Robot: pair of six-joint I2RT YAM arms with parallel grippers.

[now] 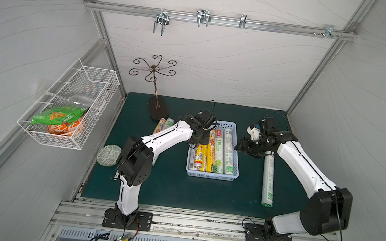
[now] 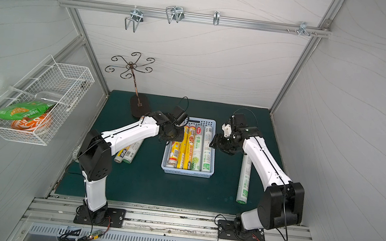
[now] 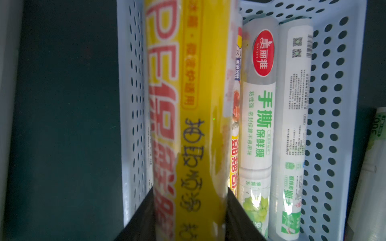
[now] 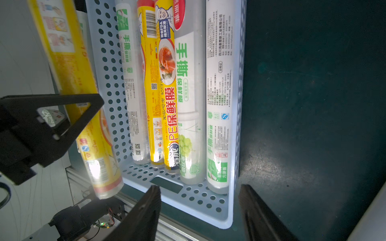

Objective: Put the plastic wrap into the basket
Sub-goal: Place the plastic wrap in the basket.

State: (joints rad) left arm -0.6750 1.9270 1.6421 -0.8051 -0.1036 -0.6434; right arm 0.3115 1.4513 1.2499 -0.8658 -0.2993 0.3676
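Both top views look steeply down from above the front edge of the green mat (image 1: 173, 188) toward the back wall (image 1: 218, 66), side by side. Each wrist camera hangs close over the basket (image 3: 338, 87), both sharing its plastic wrap rolls (image 3: 257, 116).

The basket (image 1: 211, 176) is pale blue, dotted with round holes. A yellow roll (image 3: 188, 104) carries red lettering; a white roll (image 3: 257, 125) has green print and a red oval. The counter (image 1: 178, 189) is dark green, the wire basket (image 1: 96, 81) white.
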